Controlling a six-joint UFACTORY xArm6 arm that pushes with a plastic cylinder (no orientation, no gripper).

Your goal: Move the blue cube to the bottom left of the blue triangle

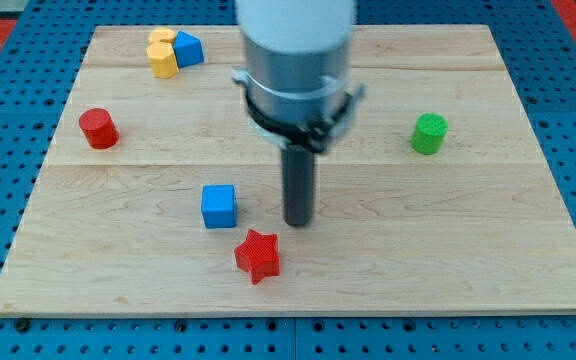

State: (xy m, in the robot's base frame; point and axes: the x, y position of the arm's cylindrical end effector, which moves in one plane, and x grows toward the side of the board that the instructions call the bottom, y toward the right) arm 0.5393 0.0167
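The blue cube lies left of the board's middle, toward the view's bottom. The blue triangle sits at the view's top left, touching a yellow block on its left. My tip rests on the board just to the right of the blue cube, a small gap apart from it. The tip is above and to the right of a red star.
A red cylinder stands at the view's left. A green cylinder stands at the view's right. The wooden board lies on a blue pegboard surface. The arm's grey body hides part of the board's top middle.
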